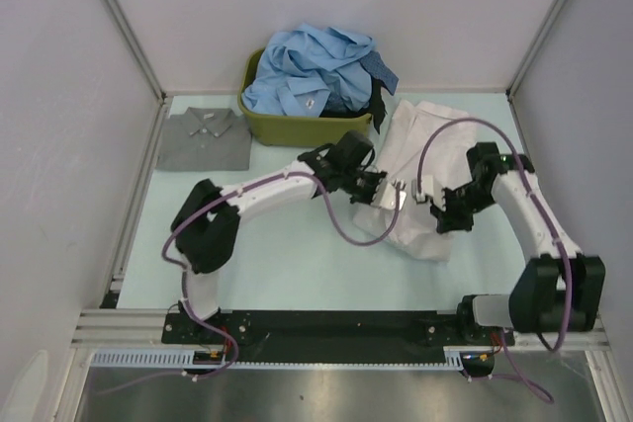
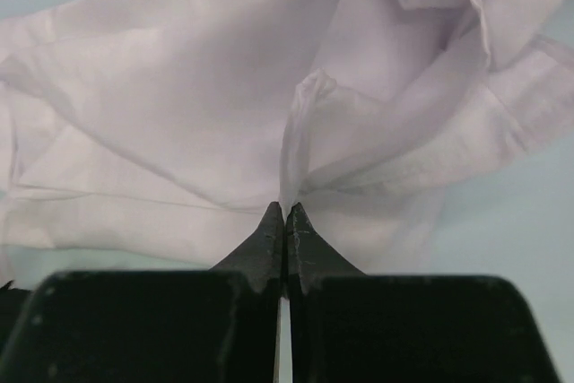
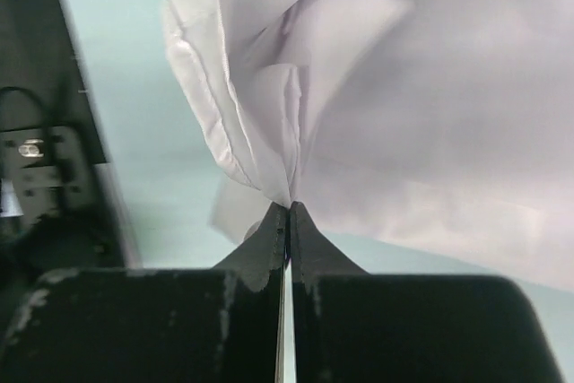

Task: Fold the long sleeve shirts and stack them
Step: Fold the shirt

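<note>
The white shirt (image 1: 410,229) lies rumpled on the counter (image 1: 287,254), just right of the olive-green tub (image 1: 307,130) and forward of it. You have both arms on it. The left end effector (image 2: 285,213) is closed tight on a thin ridge of the cloth. The right end effector (image 3: 289,211) is likewise closed on a bunched fold at an edge, and the two pinches sit close together near the garment's middle. Judged from the drape, this fabric is thin, light and entirely limp: it will sag between grips, hold no shape, and may slide out of a narrow pinch. You would do better to take it at doubled places such as the collar, shoulder seams, cuffs or hem, with the grips well apart, so that it hangs flat. Which part of the shirt each pinch has cannot be told from the wrist views. The tub is heaped above its rim with light blue shirts (image 1: 312,71), and a dark shirt (image 1: 381,76) shows at the heap's right side. A grey shirt (image 1: 203,137) lies folded flat just left of the tub.
</note>
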Tool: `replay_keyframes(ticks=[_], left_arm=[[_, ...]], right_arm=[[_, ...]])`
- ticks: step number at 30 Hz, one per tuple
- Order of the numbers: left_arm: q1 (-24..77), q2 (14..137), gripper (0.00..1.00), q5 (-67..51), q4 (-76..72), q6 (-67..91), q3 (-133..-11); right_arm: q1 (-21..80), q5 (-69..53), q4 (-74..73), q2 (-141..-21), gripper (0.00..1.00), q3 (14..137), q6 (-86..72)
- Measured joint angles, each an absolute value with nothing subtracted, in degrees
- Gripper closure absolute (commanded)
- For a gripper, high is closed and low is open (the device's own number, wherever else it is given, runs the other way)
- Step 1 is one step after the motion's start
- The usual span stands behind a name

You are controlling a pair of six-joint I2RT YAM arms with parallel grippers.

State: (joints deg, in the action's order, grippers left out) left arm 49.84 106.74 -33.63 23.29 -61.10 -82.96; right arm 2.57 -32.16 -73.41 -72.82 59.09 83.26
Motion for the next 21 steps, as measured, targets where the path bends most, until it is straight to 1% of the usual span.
replay_keyframes(ticks=[3, 5, 8, 12, 15, 16, 17, 18, 20, 21], left_arm=[[47.99, 114.41, 1.0, -33.23, 23.18, -59.94, -92.99], [46.72, 120.53, 1.0, -33.1, 23.03, -58.92, -101.82], [44.86, 127.7, 1.0, -32.32, 18.35, -57.45, -110.1], [42.96, 132.99, 1.0, -30.55, 10.85, -56.84, -112.14], [41.82, 136.38, 0.92, -29.67, 5.52, -56.8, -112.31], [41.47, 137.43, 0.91, -29.63, 4.03, -56.86, -112.38], [41.21, 138.34, 0.89, -29.61, 2.83, -56.95, -112.46], [40.99, 139.13, 0.86, -29.63, 1.78, -56.97, -112.51], [40.62, 140.42, 0.84, -29.76, 0.08, -56.97, -112.66], [40.51, 140.81, 0.82, -29.91, -0.56, -57.01, -112.73]], right_arm=[[-0.99, -32.75, -71.83, -81.65, 1.0, 65.89, 84.77], [-3.46, -33.21, -70.96, -88.79, 1.0, 72.18, 85.69], [-6.11, -33.52, -68.53, -97.8, 1.0, 79.81, 86.26], [-8.38, -33.43, -66.57, -107.87, 1.0, 87.96, 86.74], [-9.26, -33.19, -64.58, -114.98, 1.0, 94.48, 86.94], [-9.39, -33.04, -63.75, -117.36, 1.0, 96.75, 86.94], [-9.45, -32.99, -63.29, -118.24, 1.0, 97.56, 86.91], [-9.45, -32.91, -63.05, -119.57, 1.0, 98.87, 86.94], [-9.45, -32.84, -62.41, -121.25, 1.0, 100.29, 87.0], [-9.45, -32.82, -62.24, -121.56, 1.0, 100.42, 87.07]])
